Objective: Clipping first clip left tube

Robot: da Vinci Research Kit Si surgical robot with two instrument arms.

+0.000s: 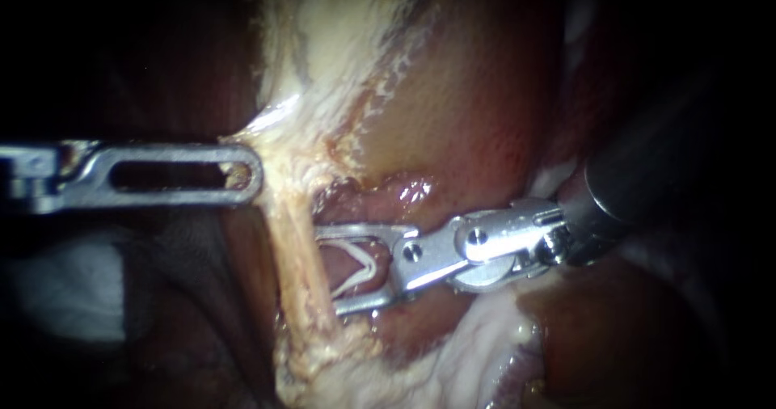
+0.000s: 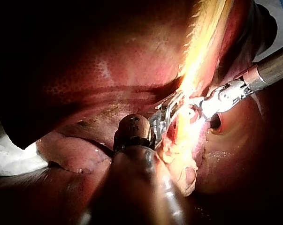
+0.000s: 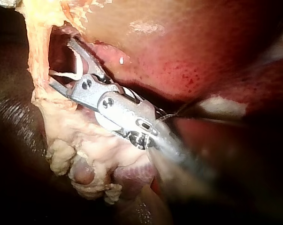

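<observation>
Your right instrument point(image 1: 330, 270), entering from 3 o'clock, has its jaws spread, with a white clip point(image 1: 364, 266) lying between them. The tube point(image 1: 301, 251) runs from 12 to 6 o'clock at the jaw tips' 9 o'clock side; whether the tips already straddle it is hard to tell. Your left instrument point(image 1: 252, 174), coming from 9 o'clock, clamps pale tissue point(image 1: 279, 150) beside the tube.

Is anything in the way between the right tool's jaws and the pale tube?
Nothing visible. The right instrument, jaws open and carrying a white clip, reaches the tube. The left instrument grips tissue off to the side.
</observation>
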